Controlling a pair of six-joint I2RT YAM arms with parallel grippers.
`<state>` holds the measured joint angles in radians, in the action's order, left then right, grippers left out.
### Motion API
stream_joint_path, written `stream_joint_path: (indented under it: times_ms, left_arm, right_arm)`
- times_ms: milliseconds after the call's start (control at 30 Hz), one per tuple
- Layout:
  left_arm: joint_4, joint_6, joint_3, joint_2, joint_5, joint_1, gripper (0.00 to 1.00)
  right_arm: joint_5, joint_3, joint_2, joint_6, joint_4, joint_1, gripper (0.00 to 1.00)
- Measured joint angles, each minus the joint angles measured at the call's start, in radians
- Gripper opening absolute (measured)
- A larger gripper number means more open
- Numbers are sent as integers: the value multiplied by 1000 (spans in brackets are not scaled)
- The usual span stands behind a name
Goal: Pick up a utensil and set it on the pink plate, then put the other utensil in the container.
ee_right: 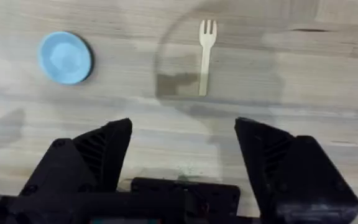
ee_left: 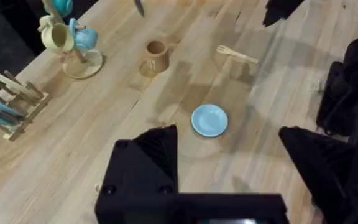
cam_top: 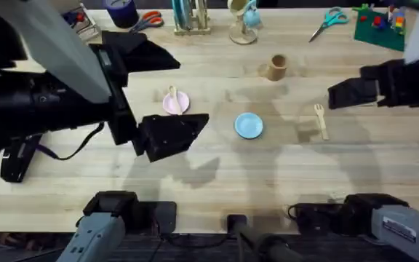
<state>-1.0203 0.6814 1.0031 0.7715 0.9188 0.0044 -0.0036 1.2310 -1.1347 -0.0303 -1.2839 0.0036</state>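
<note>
The wooden spoon (cam_top: pixel 172 95) lies on the pink plate (cam_top: pixel 182 107) at centre left. My left gripper (cam_top: pixel 193 92) hangs raised over that plate, open and empty; in the left wrist view its fingers (ee_left: pixel 157 149) frame the light blue plate (ee_left: pixel 209 119). The wooden fork (cam_top: pixel 321 121) lies flat on the table at the right, with the tan wooden cup (cam_top: pixel 276 67) standing farther back. My right gripper (cam_top: pixel 337 94) hovers just right of the fork (ee_right: pixel 205 56), open with nothing between its fingers (ee_right: pixel 104 149). The left wrist view also takes in the cup (ee_left: pixel 155 56) and the fork (ee_left: pixel 236 55).
The light blue plate (cam_top: pixel 249 125) sits mid-table between the pink plate and the fork. Along the back stand a dark blue cup (cam_top: pixel 121 11), a wooden rack (cam_top: pixel 190 18), a mug tree (cam_top: pixel 244 18), two pairs of scissors (cam_top: pixel 329 18) and a green brick plate (cam_top: pixel 380 25).
</note>
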Motion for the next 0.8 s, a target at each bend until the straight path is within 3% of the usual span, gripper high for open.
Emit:
stream_joint_path:
  times_ms: [800]
  left_arm:
    - [0,8,0,6,1,0,991]
  right_arm:
    - [42,-239,-226,-14,257,-1,995]
